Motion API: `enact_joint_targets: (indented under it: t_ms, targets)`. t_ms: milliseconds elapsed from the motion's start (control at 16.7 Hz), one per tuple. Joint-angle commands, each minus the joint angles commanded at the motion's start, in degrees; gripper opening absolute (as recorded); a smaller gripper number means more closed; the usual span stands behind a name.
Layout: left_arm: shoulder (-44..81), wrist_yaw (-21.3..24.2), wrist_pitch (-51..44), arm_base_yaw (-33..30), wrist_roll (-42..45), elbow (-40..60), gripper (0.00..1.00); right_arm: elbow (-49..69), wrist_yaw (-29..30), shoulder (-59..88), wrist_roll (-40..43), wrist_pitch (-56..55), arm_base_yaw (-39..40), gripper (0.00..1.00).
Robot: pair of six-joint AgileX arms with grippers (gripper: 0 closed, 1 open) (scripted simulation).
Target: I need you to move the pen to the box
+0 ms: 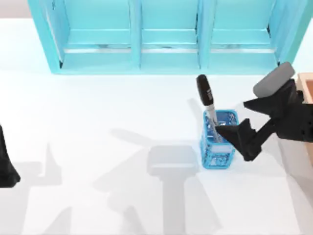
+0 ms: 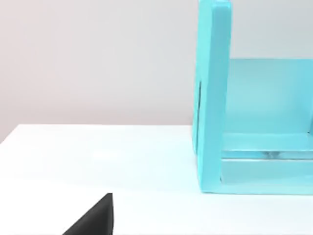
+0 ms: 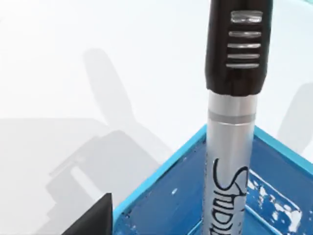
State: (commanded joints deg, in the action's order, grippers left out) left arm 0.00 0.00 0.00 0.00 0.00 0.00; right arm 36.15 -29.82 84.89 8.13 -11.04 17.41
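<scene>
- Top view: my right gripper (image 1: 234, 128) sits at the blue mesh cup (image 1: 218, 140), jaws spread apart. One finger reaches over the cup's near rim and the other stands off toward the shelf side.
- The pen (image 1: 206, 101) stands in the cup and leans toward the cyan shelf unit (image 1: 161, 36). Its black cap is above the rim and its silvery barrel lies just ahead of the open jaws, not clamped. I cannot tell whether a fingertip already touches it.
- The box (image 1: 306, 90) pokes in at the table's right edge, behind the right gripper's body and well apart from the cup. Nothing of the pen is in it.
- My left arm is parked at the table's left edge, far from the jaws at work.
- Left wrist view: a dark corner of the left gripper (image 2: 93, 218) shows over bare white table (image 2: 98, 156), with the end wall of the shelf unit beyond. I cannot tell how its jaws stand.
- Right wrist view: the pen fills the space straight ahead of the jaws, cap above and lettered barrel running down into the cup. A dark finger edge (image 3: 93, 218) sits off to one side, clear of the barrel.
- My reading: approach is about done. Closing on the barrel, lifting it out, carrying it to the box and releasing are all left.
</scene>
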Motion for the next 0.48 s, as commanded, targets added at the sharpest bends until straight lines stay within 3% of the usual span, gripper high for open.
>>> enact_joint_targets:
  t_ms: [480]
  targets:
    - [0.00,0.00,0.00,0.00,0.00,0.00,1.00,5.92,5.88,17.98,-4.91,-13.94,7.03,1.00]
